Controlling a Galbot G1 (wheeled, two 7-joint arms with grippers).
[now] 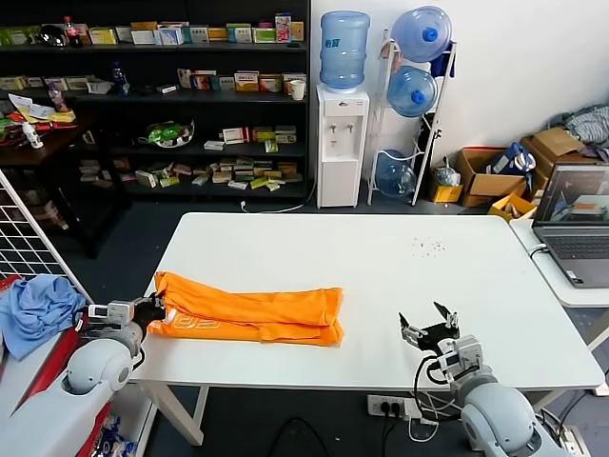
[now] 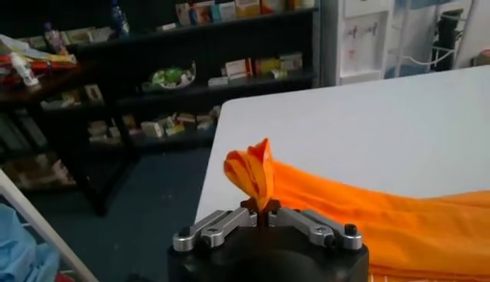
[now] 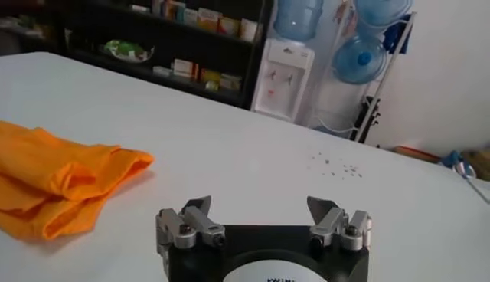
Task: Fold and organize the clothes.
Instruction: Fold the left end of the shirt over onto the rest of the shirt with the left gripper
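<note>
The orange T-shirt lies folded into a long band on the white table, near its front left, with white lettering on the lower left part. My left gripper is at the shirt's left end and is shut on a pinched fold of the orange fabric, which stands up between the jaws. My right gripper is open and empty above the table's front right; its wrist view shows the shirt's right end well off from it.
A light blue cloth lies beside a wire rack left of the table. A laptop stands on a side table at right. Shelves, a water dispenser and boxes stand behind.
</note>
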